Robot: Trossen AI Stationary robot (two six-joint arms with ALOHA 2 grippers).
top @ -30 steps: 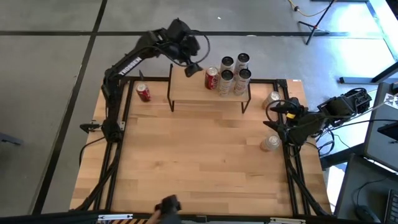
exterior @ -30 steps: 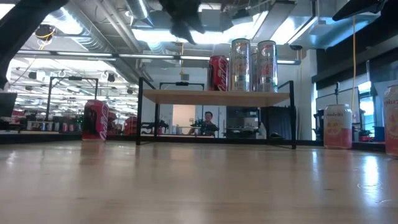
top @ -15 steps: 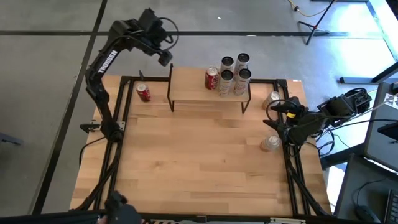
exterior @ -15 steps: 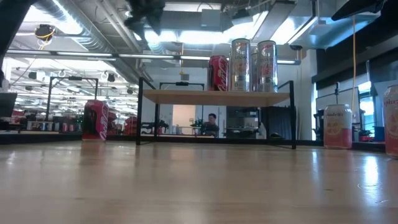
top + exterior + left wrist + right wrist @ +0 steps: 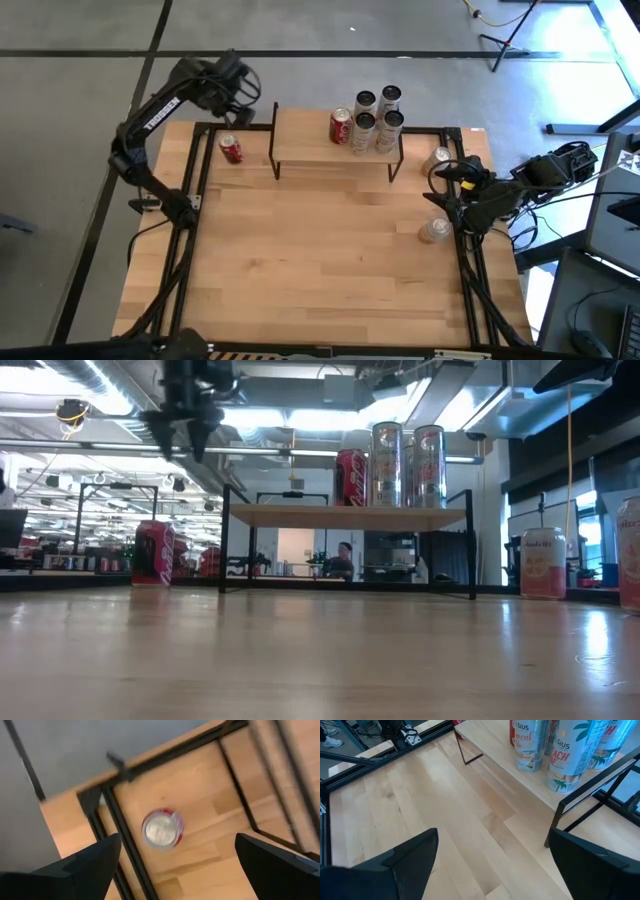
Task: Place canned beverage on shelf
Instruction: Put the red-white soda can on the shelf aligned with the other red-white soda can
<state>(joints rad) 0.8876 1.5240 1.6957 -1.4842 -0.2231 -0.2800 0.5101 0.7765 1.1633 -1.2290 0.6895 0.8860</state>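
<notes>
A red can (image 5: 231, 150) stands upright on the table at the far left, just left of the shelf (image 5: 300, 150). My left gripper (image 5: 238, 103) hangs open well above it, fingers pointing down (image 5: 185, 430). In the left wrist view the can's top (image 5: 162, 828) shows between the fingers, far below them. The shelf carries a red can (image 5: 341, 127) and several silver cans (image 5: 377, 115) at its right end. My right gripper (image 5: 447, 192) waits open at the table's right edge, with the shelf (image 5: 505, 762) ahead of it.
Two pale cans stand on the table at the right, one by the shelf's right leg (image 5: 437, 158) and one nearer (image 5: 433, 230). Black rails (image 5: 195, 200) run along the table's edges. Bare wood (image 5: 320, 260) spreads over the middle and near side.
My left gripper has swung from above the shelf's left end toward the table's far left corner, sinking a little and rolling about its own axis. It now hangs over the red can, still open. The cans and the right arm have kept still.
</notes>
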